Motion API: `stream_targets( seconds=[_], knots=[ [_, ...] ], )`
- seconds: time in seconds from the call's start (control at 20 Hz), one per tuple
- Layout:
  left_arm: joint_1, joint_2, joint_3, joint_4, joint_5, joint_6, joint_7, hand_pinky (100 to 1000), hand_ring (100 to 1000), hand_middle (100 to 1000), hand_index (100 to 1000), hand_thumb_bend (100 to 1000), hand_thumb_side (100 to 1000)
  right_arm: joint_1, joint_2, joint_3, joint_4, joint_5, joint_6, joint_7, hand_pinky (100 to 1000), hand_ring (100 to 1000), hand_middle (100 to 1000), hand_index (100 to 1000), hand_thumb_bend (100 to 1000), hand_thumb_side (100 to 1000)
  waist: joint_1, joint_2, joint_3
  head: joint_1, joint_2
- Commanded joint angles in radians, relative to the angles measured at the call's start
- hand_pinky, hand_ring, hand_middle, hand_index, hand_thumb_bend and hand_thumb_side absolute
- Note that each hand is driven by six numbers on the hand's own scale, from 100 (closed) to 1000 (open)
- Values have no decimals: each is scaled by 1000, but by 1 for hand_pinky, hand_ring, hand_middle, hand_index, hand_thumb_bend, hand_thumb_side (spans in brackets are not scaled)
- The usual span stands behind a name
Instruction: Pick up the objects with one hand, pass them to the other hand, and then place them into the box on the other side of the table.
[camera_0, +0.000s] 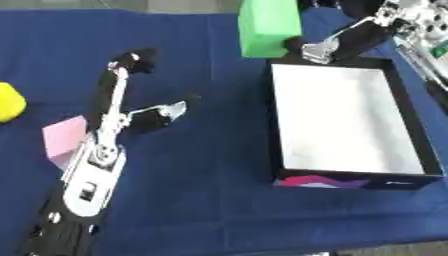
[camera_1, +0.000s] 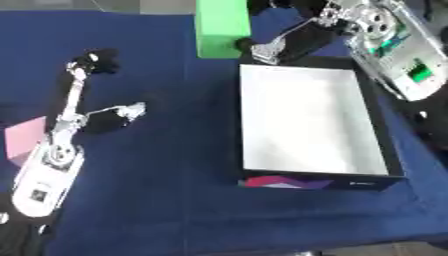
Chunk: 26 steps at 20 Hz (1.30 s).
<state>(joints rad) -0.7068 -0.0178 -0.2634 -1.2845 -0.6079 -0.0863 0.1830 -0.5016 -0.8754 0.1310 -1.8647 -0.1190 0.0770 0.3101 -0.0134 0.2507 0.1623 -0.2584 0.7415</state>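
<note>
My right hand (camera_0: 337, 42) reaches in from the upper right and holds a green block (camera_0: 267, 25) by its lower right side. The block hangs upright over the cloth just beyond the box's far left corner. The box (camera_0: 350, 181) has black walls and a white bare floor, and stands on the right half of the table. On the left, my left hand (camera_0: 96, 160) lies open over the blue cloth, long fingers bent, their tips hooked to the right, thumb out to the right, holding nothing. A pink block (camera_0: 61, 137) sits right beside its left edge, partly hidden by it.
A yellow object (camera_0: 9, 102) shows at the far left edge. Blue cloth (camera_0: 210, 150) covers the table between my left hand and the box. The table's front edge runs along the bottom of the view.
</note>
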Motion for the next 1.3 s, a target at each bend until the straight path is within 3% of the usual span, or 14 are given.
stream_targets(
  seconds=[0.05,0.8,1.05,1.3],
  knots=[
    [-7,18,8,-26,5,3,5,797,654,613,812,751,391,26,-42,-44,-29,4,3,-24,806,741,327,642,217,100,13,-41,-5,-6,1],
    [31,42,7,-12,-3,-1,12,801,660,620,815,750,410,201,-38,-114,-12,161,-39,-85,817,758,342,634,283,100,21,-47,-32,-41,-12],
    [35,47,5,-11,-5,-4,12,802,661,622,815,750,412,224,-38,-122,32,236,-55,-77,823,775,357,632,322,100,21,-46,-32,-44,-13],
    [40,51,3,-7,-3,-6,8,804,664,626,815,749,419,235,-38,-132,95,316,-61,-89,818,778,426,647,375,100,20,-47,-32,-50,-12]
  ],
)
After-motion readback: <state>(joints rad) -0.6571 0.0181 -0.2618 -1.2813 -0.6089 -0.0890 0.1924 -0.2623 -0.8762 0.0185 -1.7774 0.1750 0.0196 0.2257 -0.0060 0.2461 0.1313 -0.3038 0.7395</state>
